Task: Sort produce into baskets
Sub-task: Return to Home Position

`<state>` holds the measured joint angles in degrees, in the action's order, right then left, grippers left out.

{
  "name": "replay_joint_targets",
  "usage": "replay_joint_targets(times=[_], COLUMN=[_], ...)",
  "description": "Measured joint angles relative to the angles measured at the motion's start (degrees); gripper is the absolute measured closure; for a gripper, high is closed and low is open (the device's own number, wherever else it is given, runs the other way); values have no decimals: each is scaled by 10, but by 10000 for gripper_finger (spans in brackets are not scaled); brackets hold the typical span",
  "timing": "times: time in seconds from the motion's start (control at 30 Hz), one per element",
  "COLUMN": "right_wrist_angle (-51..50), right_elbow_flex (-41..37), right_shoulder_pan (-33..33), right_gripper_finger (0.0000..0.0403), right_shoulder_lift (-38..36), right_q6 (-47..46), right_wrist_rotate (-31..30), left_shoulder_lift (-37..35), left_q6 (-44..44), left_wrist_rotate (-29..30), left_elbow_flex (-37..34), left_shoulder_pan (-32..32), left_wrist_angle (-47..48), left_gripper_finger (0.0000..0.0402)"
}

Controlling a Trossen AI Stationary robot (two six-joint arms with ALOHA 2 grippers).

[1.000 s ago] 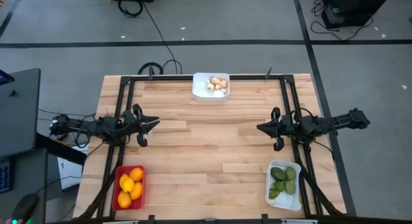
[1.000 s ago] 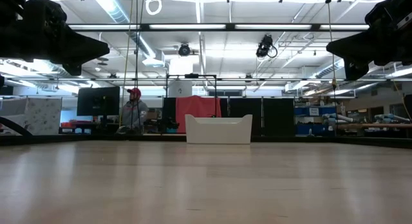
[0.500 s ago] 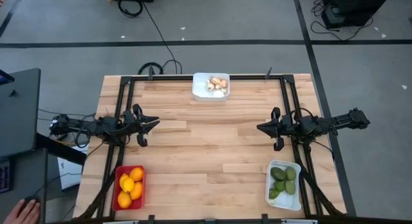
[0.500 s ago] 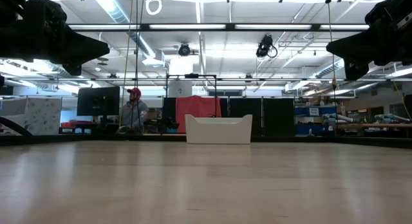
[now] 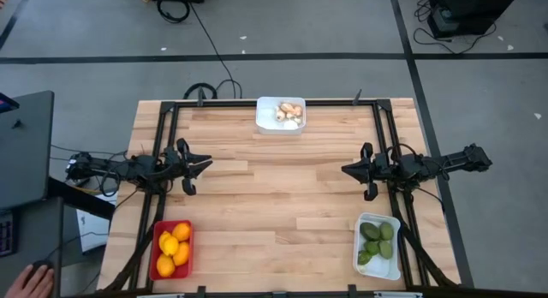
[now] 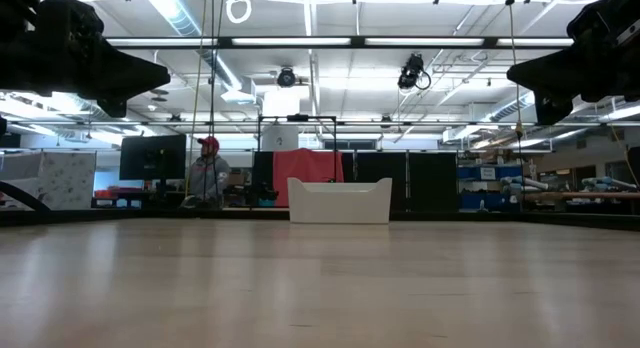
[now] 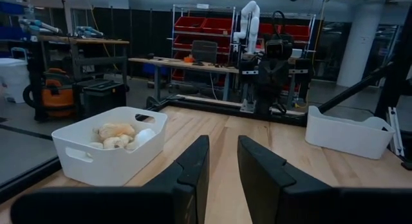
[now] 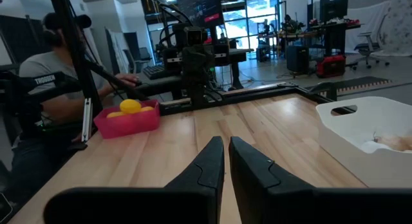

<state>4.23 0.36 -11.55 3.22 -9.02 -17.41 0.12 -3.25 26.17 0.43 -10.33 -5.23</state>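
A red basket (image 5: 171, 248) at the near left holds yellow-orange fruits (image 5: 172, 244). A white basket (image 5: 390, 268) at the near right holds dark green fruits (image 5: 375, 243). A second white basket (image 5: 267, 122) at the far edge's middle holds tan and white bulbs, which also show in the left wrist view (image 7: 116, 135). My left gripper (image 5: 207, 163) hangs above the table's left side, slightly open and empty, its fingers pointing toward the right. My right gripper (image 5: 344, 169) hangs above the right side, shut and empty, pointing toward the left.
Bare wood (image 5: 274, 195) lies between the two grippers. A black frame (image 5: 163, 127) runs along the table's sides and far edge. A person's hand (image 5: 34, 283) shows beyond the near left corner, and a seated person (image 8: 51, 89) is beside the table's left.
A person's hand has come into view on the floor side beyond the table's near left corner. Both arms and all baskets have kept still.
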Motion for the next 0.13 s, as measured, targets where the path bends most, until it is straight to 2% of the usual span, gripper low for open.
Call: replay_joint_targets(times=[0.13], right_wrist_angle=[0], right_elbow_flex=[0], right_shoulder_pan=[0], right_gripper_finger=[364], right_shoulder_lift=[0], right_q6=[0], right_wrist_rotate=[0], left_shoulder_lift=[0], left_q6=[0], left_wrist_rotate=[0], left_elbow_flex=[0], left_shoulder_pan=[0], left_wrist_angle=[0], left_gripper_finger=[316])
